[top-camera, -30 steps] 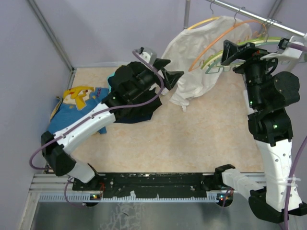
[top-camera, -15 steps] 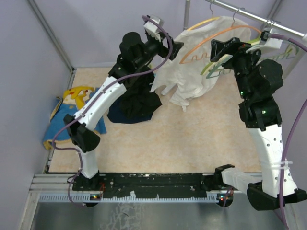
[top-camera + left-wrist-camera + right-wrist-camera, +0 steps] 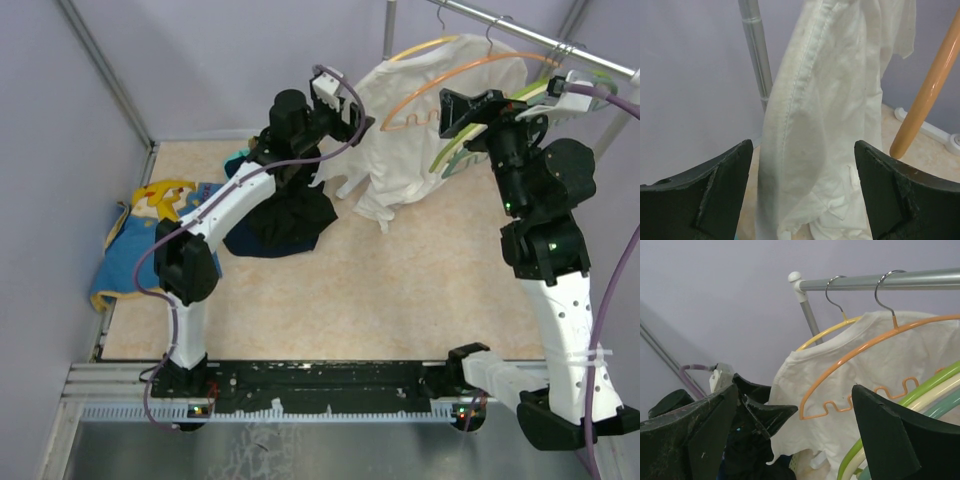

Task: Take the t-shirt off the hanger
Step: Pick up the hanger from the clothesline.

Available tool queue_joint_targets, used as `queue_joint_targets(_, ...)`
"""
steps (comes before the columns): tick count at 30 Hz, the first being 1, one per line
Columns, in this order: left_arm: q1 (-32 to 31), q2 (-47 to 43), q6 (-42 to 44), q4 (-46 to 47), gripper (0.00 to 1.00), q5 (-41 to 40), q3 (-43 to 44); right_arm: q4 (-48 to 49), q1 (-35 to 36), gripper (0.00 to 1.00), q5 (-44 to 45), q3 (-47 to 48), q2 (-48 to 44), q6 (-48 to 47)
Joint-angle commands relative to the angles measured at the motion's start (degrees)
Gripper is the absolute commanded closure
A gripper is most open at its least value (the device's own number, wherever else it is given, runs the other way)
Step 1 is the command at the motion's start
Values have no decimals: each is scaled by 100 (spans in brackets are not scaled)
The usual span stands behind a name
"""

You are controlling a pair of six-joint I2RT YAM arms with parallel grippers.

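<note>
1. Left jaws: spread wide and holding nothing. In the left wrist view a hanging fold of the white t-shirt [image 3: 830, 100], with its stitched edge, sits between the two fingers. They have not closed on it.
2. Right jaws: also wide open and empty. They are raised to hanger height on the right and face the garment without touching it, as far as the right wrist view shows.
3. T-shirt: it hangs at the back of the scene, a little right of the middle, with its collar over the yellow hanger [image 3: 822, 334]. That hanger is hooked on the rail [image 3: 865, 284].
4. An empty orange hanger [image 3: 860, 350] hangs just in front of the shirt, with a green hanger [image 3: 920, 387] nearer the right jaws.
5. On the surface [image 3: 380, 290], a dark garment [image 3: 285, 215] lies under the left arm. A blue garment [image 3: 150, 235] lies further left.
6. Progress: early. Both arms are in position, but no grip is made.
7. Remaining: close on the cloth, steady the hanger, draw the shirt off its shoulders and lay it down.
</note>
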Motion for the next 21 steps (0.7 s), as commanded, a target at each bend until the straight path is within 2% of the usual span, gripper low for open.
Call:
queue_joint_targets(1,66,-185,-159,900,13,495,-149,293,33,5,-73,-31,-101,-69)
queue_joint_targets(8,75,-11,-299,1385,21,893,-90,300,33,5,-253,-44,-194,-11)
queue_joint_targets(16,83,272,-533,1522,39,1337,238,239,32,5,-227,-131,-359,-41)
queue_joint_targets(21,84,338,-578,1556,45,1294,340,228,31,5,-224,-147,-386,-57)
